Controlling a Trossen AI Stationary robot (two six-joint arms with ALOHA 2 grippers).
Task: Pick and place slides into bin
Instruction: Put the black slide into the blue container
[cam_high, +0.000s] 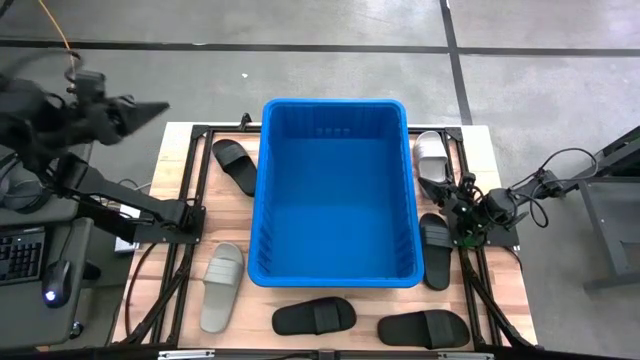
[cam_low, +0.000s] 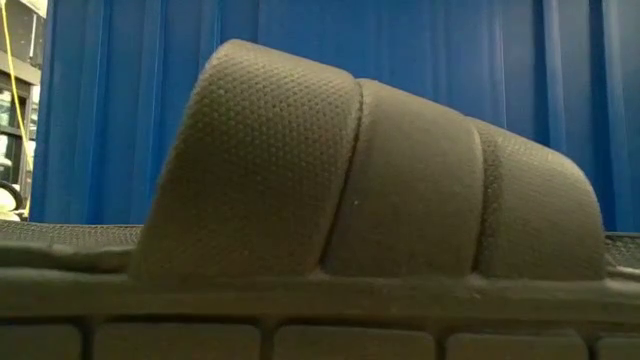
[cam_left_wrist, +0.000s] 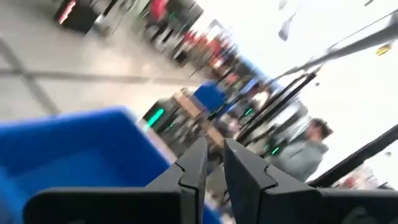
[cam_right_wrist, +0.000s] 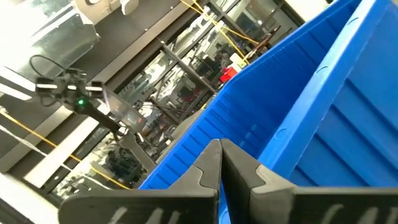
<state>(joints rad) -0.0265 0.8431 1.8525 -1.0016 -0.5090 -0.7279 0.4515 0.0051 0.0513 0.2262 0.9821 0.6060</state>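
Fingers of the left gripper (cam_high: 152, 107) are nearly pressed together, raised off the surface's (cam_high: 505, 290) far-left corner. Right gripper (cam_high: 438, 187) has its fingers pressed together beside the bin's (cam_high: 335, 272) right wall, between a white slide (cam_high: 431, 153) and a black slide (cam_high: 436, 252). Other slides lie around the bin, none inside

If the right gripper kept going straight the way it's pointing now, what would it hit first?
Most likely the blue bin. The right gripper sits beside the bin's right wall, fingers aimed toward it, and the wrist view shows blue plastic close ahead. Whether it would hit the wall or clear the rim is unclear.
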